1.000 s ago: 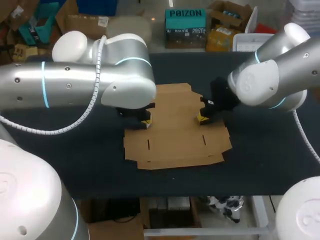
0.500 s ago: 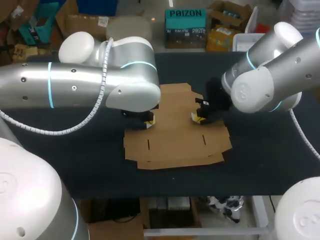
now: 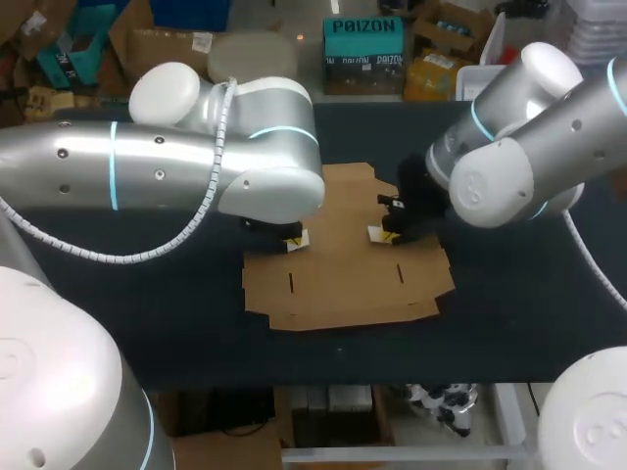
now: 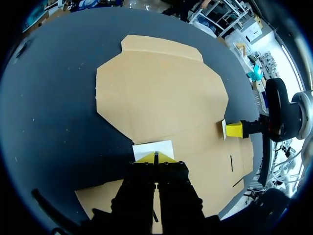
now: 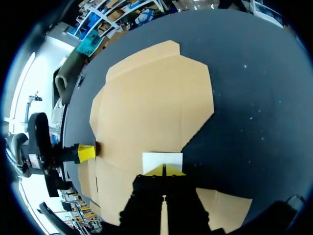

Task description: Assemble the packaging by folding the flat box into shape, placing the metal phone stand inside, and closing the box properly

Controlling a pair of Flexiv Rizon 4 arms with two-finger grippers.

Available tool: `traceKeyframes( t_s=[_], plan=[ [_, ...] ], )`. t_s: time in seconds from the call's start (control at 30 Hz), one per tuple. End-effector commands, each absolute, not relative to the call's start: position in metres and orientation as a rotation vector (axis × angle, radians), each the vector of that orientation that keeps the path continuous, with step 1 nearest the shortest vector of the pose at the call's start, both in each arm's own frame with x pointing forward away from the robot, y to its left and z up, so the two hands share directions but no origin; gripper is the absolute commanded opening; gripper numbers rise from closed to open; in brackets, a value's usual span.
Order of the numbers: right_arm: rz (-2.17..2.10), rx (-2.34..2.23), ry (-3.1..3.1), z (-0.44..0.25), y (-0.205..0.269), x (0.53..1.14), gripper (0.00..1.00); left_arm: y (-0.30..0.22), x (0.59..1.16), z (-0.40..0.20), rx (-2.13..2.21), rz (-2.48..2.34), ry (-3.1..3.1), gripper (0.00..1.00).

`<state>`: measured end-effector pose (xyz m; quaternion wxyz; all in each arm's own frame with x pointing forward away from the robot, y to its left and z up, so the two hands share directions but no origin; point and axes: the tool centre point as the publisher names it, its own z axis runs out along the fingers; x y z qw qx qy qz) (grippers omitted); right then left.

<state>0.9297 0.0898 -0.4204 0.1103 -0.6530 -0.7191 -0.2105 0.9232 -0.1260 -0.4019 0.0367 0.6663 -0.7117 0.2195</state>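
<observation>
Surface: dark cloth-like top [image 3: 509,323] that fills the head view between the two arms.
Box: flat brown cardboard sheet [image 3: 343,284] lying mostly unfolded in the middle of the surface.
Slits: two short cuts [image 3: 291,282] in the near panel, one towards each side. Neither claw touches them.
Left claw: [image 3: 292,238] down on the left part of the cardboard. Its yellow tips are pressed together with only a thin line between them, so it is closed and holds nothing that can be made out.
Right claw: [image 3: 384,233] down on the right part of the cardboard, facing the left one across the middle panel. Its tips are likewise closed together.
White patches: a small white rectangle [image 4: 153,149] just ahead of the left tips, and another [image 5: 162,159] just ahead of the right tips. Whether they are part of the cardboard, labels or part of the fingers cannot be told.
Gap between claws: bare cardboard, with the two claws well apart.
In the way: from above, the bulky left arm [image 3: 196,176] covers the far left corner of the sheet, and the right arm [image 3: 509,166] hides the surface beside its far right edge.
</observation>
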Motion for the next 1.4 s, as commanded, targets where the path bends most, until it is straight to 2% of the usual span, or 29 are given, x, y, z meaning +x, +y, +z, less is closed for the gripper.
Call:
traceKeyframes(
  t_s=[0.03,0.8,1.4],
  plan=[
    [-0.592,-1.938,-2.123,-0.424,0.095,0.932,0.0,-0.136,0.929,-0.413,2.076,0.637,-2.194,0.0],
    [-0.558,-2.03,-2.099,-0.424,0.089,0.928,0.0,-0.131,0.92,-0.418,2.115,0.587,-2.172,0.0],
    [-0.696,-2.01,-1.947,-0.393,0.044,0.93,0.0,-0.101,0.919,-0.376,2.189,0.664,-2.139,0.0]
  ],
)
